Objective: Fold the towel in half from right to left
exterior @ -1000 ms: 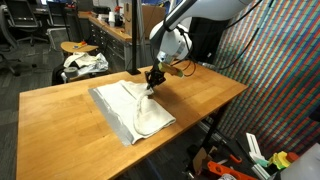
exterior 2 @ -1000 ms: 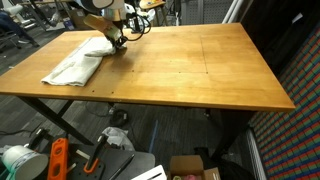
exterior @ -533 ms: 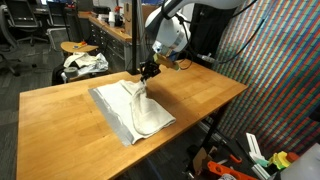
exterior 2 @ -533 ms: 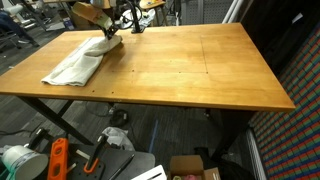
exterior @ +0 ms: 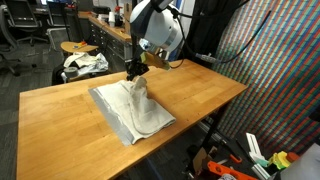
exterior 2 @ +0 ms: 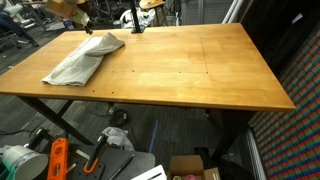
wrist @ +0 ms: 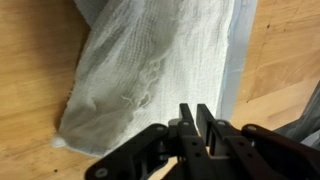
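Carrying the fold: I held the towel's lifted edge pinched in my slightly parted fingers [wrist: 187,122] above the counter [exterior: 60,120].

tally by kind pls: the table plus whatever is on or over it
towel: 1
gripper: 1
table: 1
Total: 3
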